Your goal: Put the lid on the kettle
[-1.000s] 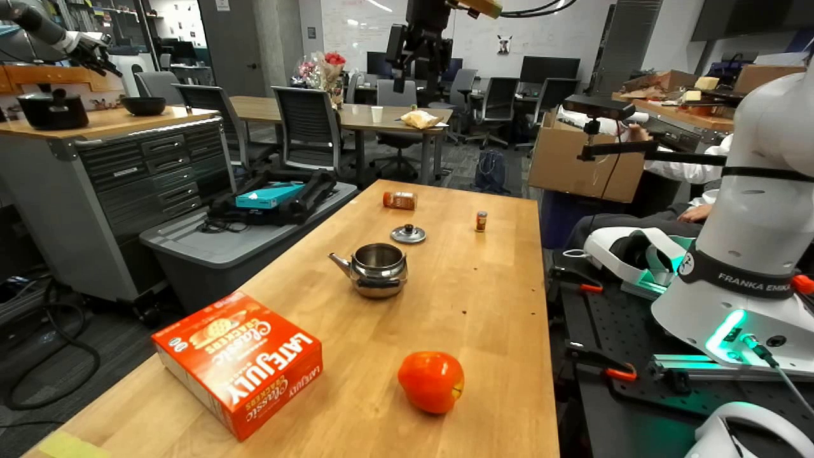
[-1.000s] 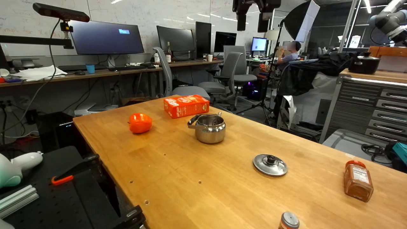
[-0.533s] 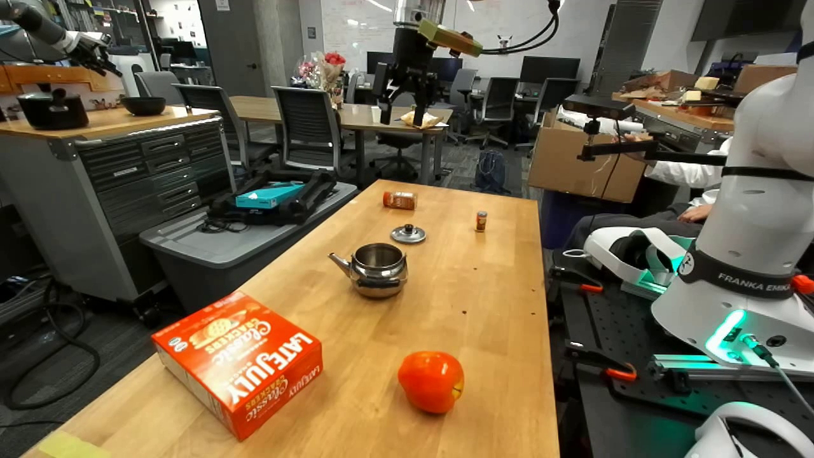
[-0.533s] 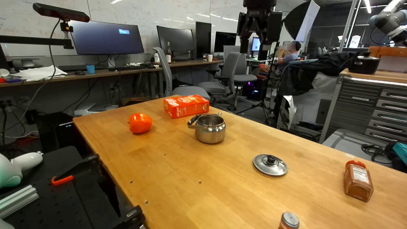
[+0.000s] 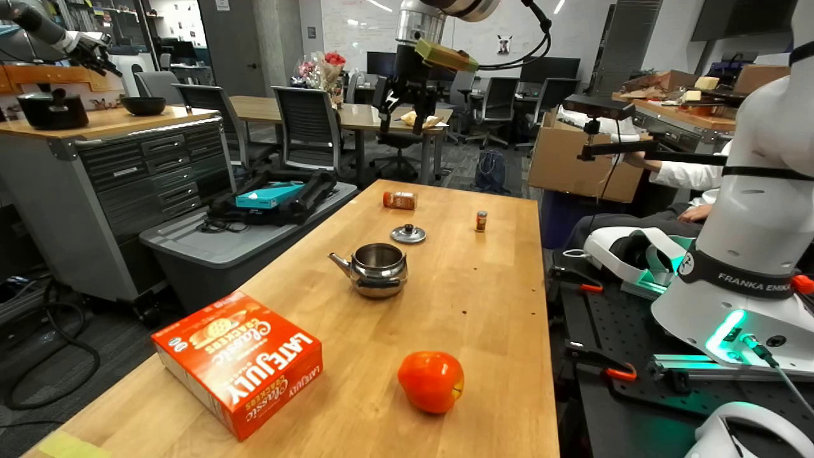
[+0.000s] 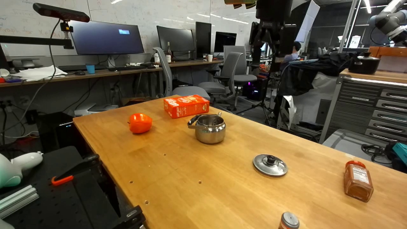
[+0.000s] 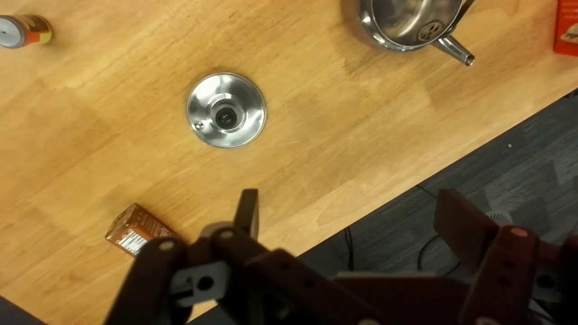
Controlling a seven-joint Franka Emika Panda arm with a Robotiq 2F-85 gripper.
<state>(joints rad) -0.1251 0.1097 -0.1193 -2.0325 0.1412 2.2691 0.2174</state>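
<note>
Plainly see the lid (image 7: pixel 230 100) lying flat on the table (image 7: pixel 316 153), with knob (image 7: pixel 226 118) up, between the kettle (image 6: pixel 210 133) and a jar (image 6: pixel 358 181) on its side. Note the kettle upright, open at the top, apart from the lid. Above, well clear of both, find the gripper (image 7: pixel 347 205) pointing down, with jaws wide apart around plain air. Farther out, past the kettle, in the second exterior view, spot a cracker box (image 5: pixel 238 362).
</note>
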